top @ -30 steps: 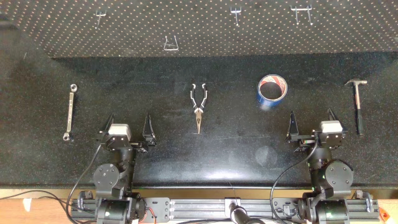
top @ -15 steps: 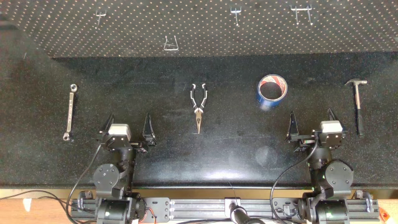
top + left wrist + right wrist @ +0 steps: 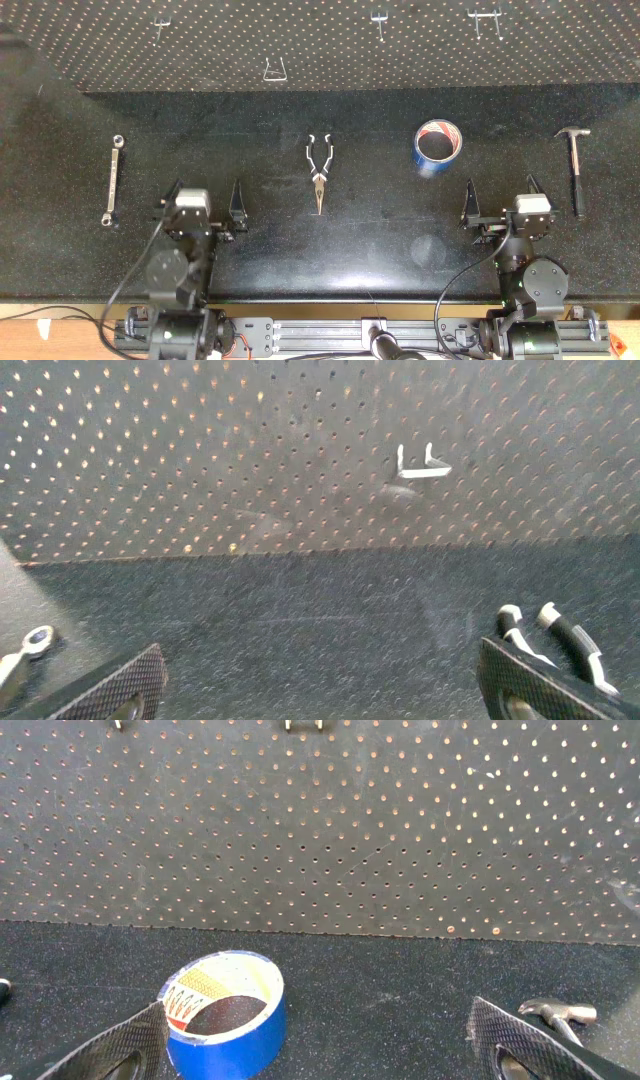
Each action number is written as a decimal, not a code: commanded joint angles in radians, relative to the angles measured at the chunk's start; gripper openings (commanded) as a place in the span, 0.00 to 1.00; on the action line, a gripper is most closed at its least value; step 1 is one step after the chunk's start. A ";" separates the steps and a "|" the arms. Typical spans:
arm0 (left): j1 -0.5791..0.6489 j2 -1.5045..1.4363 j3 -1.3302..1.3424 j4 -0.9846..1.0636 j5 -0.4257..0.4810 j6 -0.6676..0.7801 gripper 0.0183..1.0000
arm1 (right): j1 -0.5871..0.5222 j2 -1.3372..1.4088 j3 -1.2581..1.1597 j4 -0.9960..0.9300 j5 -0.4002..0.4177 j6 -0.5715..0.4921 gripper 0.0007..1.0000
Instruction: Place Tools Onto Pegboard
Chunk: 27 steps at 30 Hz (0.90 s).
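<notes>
Left gripper (image 3: 205, 192) sat low over the near part of the worktop, fingers spread wide, nothing between them; in its wrist view (image 3: 320, 690) both carbon-weave fingers framed bare mat. Right gripper (image 3: 499, 184) same story: released, empty, parked near its base on the right, and in its wrist view (image 3: 320, 1045) the gap between the fingers was empty too. Pegboard (image 3: 320, 40) ran along the far edge of the black worktop (image 3: 380, 230), no tool hung on it. All four tools lay flat on the mat in a row between the grippers and the board, well apart from each other. Hammer (image 3: 575, 170) was far right, head toward the pegboard, handle toward the arms, just beyond the right gripper's outer finger; only its head showed in the right wrist view (image 3: 555, 1011). Wrench (image 3: 112, 180) was far left, lengthwise toward the board, outboard of the left gripper; one ring end showed in the left wrist view (image 3: 25, 650). Pliers (image 3: 319, 170) were mid-table, nose toward the arms, handles (image 3: 560, 640) toward the board. Blue tape roll (image 3: 437, 146) lay between pliers and hammer, ahead of the right gripper and slightly inboard (image 3: 225, 1015). Wire hook (image 3: 274, 72) was low on the board above the pliers (image 3: 420, 463); smaller hooks (image 3: 377, 22) (image 3: 485, 22) (image 3: 160, 25) were higher up, all bare.
</notes>
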 commanded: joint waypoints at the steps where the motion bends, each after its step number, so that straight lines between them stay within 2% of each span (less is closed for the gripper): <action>1: 0.051 0.296 0.263 -0.143 -0.037 0.167 1.00 | 0.004 -0.011 -0.002 -0.006 -0.009 -0.014 0.98; 4: 0.100 0.444 0.415 -0.330 -0.117 0.166 1.00 | 0.004 -0.011 -0.002 -0.006 -0.009 -0.014 0.98; 8: 0.222 0.656 0.645 -0.620 -0.226 0.166 1.00 | 0.004 -0.011 -0.002 -0.006 -0.009 -0.014 0.98; 12: 0.314 0.768 0.771 -0.777 -0.234 0.167 1.00 | 0.004 -0.011 -0.002 -0.006 -0.009 -0.014 0.98; 15: 0.400 0.840 0.806 -0.819 -0.233 0.168 0.99 | 0.004 -0.011 -0.002 -0.006 -0.009 -0.014 0.98; 22: 0.639 1.007 0.806 -0.789 -0.024 0.500 0.99 | 0.004 -0.011 -0.002 -0.006 -0.009 -0.014 0.98; 24: 0.694 1.056 0.806 -0.765 0.026 0.557 0.99 | 0.004 -0.011 -0.002 -0.006 -0.009 -0.014 0.98; 27: 0.752 1.148 0.806 -0.687 0.060 0.560 1.00 | 0.004 -0.011 -0.002 -0.006 -0.009 -0.014 0.98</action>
